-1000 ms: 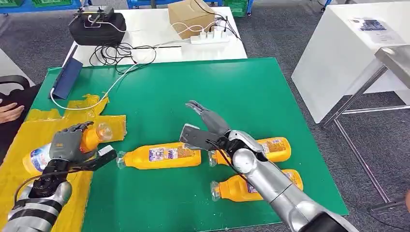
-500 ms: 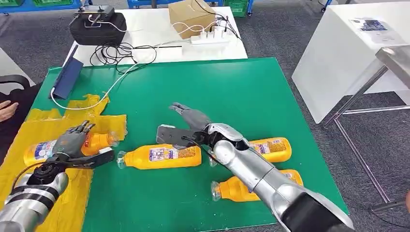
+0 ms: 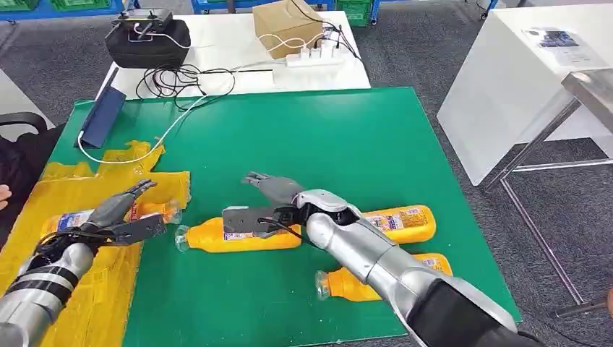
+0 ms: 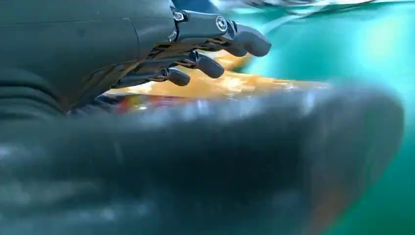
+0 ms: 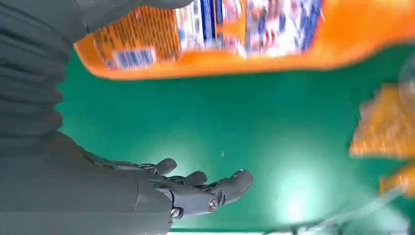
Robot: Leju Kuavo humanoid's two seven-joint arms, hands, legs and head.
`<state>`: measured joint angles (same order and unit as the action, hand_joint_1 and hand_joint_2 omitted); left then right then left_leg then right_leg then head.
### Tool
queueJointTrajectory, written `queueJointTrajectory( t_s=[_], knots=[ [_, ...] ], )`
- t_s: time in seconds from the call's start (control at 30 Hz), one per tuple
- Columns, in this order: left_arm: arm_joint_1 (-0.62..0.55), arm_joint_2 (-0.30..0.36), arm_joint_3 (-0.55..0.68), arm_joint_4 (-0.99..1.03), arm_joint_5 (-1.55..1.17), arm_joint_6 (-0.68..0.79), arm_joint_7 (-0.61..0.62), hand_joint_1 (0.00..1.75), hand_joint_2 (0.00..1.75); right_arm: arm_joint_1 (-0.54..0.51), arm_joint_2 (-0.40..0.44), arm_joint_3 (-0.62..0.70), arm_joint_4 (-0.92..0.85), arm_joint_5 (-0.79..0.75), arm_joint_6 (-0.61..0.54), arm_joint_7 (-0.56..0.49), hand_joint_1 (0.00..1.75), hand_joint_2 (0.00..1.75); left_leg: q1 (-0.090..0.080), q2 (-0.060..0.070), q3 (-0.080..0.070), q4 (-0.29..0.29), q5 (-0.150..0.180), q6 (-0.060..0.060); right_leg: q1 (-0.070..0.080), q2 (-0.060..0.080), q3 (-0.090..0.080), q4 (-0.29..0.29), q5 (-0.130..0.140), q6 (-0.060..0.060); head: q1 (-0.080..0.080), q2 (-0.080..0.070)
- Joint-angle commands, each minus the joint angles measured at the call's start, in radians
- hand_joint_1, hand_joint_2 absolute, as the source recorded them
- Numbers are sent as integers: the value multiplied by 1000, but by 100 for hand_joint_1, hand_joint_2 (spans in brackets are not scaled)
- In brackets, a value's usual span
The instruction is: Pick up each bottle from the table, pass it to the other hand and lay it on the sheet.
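An orange bottle [image 3: 69,220] lies on its side on the yellow sheet [image 3: 43,267] at the left. My left hand [image 3: 119,217] is open right by its cap end, fingers straight; the left wrist view shows those fingers [image 4: 210,49] spread over an orange blur. My right hand [image 3: 264,206] hovers open over a second bottle [image 3: 217,236] lying on the green mat [image 3: 325,137]. In the right wrist view this bottle [image 5: 244,34] lies between the thumb and the spread fingers [image 5: 195,188], untouched. Two more bottles [image 3: 405,219] [image 3: 347,283] lie by my right forearm.
A blue flat case [image 3: 101,116] and a white cable [image 3: 166,134] lie at the mat's far left. Behind it a white table holds a black bag [image 3: 144,40], a cardboard box [image 3: 285,25] and a power strip [image 3: 314,56]. Another white table [image 3: 506,94] stands right.
My left hand laid the bottle down on the sheet, let go and straightened its fingers. My right hand moved left and down over the middle bottle.
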<state>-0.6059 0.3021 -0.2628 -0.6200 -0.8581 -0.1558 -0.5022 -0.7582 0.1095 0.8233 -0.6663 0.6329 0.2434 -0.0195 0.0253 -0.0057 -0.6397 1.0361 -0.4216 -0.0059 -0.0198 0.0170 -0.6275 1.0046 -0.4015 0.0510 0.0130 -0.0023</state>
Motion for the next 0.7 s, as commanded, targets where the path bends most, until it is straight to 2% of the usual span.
queueJointTrajectory(
  t_s=[0.03, 0.53, 0.7],
  knots=[
    [54, 35, 22, -124, 155, -132, -72, 0, 0, -75, 58, 132, 206, 12, 14, -21, 0, 175, 0, 5, 5, -2, -2, 2, 0, 2, 4, -1, -1, -2, 0, 0],
    [55, 36, 20, -124, 155, -131, -71, 0, 0, -78, 57, 132, 206, 10, 16, -22, 0, 175, 0, 1, 1, 0, -1, 1, 0, -1, 0, 0, 0, -2, 0, 0],
    [123, -2, 100, -269, 486, -352, -161, 0, 0, -79, 104, 240, 305, 65, 79, -49, 0, 175, 0, 2, 4, -1, -1, 2, 1, 0, 3, -1, -1, -2, 0, 0]
  ],
)
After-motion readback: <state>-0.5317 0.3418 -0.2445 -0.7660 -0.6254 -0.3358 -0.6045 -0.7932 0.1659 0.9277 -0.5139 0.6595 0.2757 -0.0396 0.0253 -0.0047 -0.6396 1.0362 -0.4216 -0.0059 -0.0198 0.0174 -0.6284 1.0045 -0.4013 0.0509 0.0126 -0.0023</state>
